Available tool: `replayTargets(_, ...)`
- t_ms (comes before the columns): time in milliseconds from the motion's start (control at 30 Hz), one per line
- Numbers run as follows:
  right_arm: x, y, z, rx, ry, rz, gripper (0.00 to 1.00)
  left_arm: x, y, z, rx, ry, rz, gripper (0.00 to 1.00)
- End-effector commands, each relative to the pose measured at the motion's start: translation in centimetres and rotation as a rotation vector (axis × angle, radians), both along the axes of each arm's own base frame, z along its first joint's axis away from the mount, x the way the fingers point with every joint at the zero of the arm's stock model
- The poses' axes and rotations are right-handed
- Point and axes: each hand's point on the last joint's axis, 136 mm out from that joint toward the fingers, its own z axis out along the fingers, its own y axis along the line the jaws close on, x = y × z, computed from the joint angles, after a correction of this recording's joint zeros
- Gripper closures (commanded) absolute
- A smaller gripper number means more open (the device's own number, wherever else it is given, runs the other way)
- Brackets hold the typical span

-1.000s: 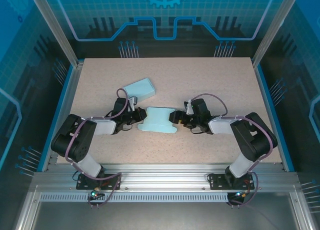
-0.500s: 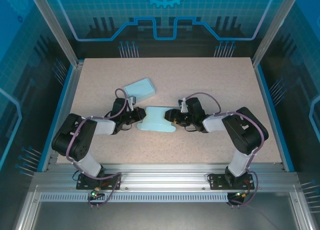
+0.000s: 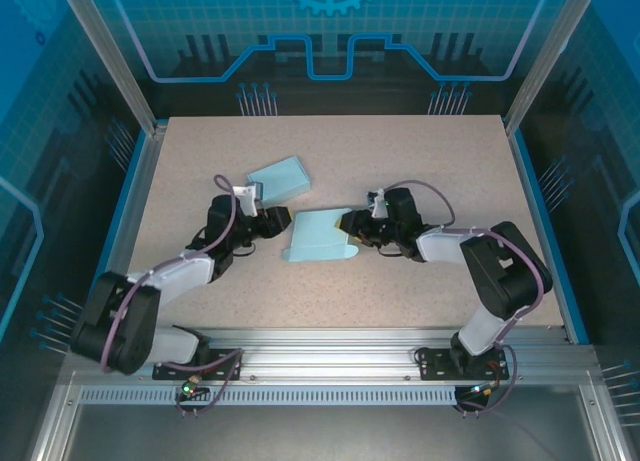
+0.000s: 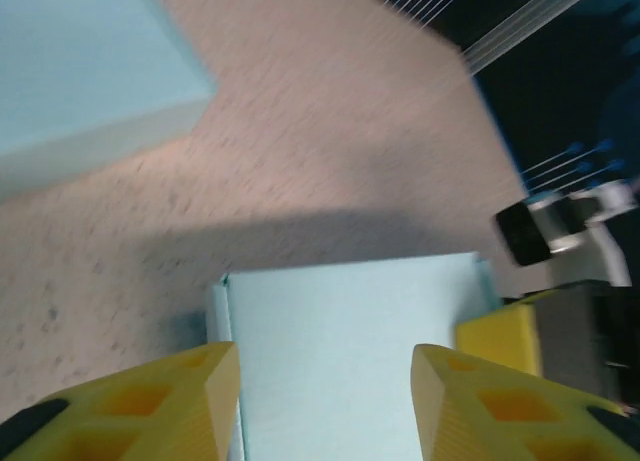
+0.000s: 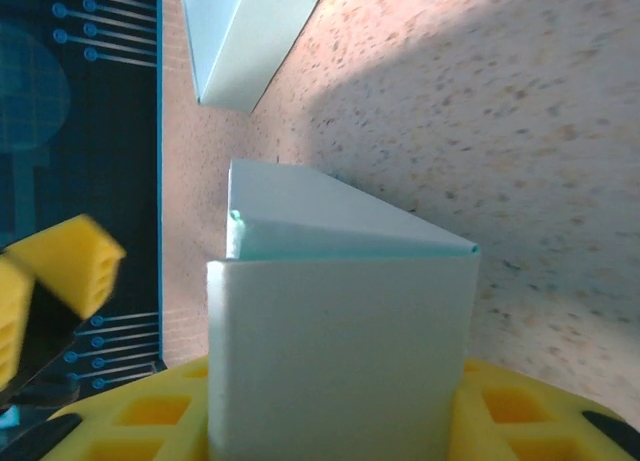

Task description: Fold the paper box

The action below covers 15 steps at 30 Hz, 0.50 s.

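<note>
With right gripper [image 3: 347, 226] clamped on paper box [image 3: 316, 239] at middle of worktop [image 3: 450, 161] and left gripper [image 3: 280, 221] half-open, empty, hold firm, crease squarely

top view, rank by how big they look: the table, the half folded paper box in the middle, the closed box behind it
1. table, by far the largest
2. paper box and closed box: these look about alike, too close to rank

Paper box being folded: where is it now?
Top view: the paper box sits midway across the table, right claw gripping its right edge, open left claw at its left, second box just beyond that.
</note>
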Motion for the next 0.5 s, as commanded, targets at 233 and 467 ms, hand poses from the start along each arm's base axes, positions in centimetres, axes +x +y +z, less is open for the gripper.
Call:
replayTargets(233,-2.3,-3.1,2.7,0.054,0.19,0.039,0.64,-8.4,-6.0,4.1,0.37,-0.805,-0.364,0.03)
replayTargets(467,-3.1,-4.3,3.8,0.094,0.265,0.047,0.65,-11.4,-9.5,2.3,0.623,-0.946,-0.524,0.01)
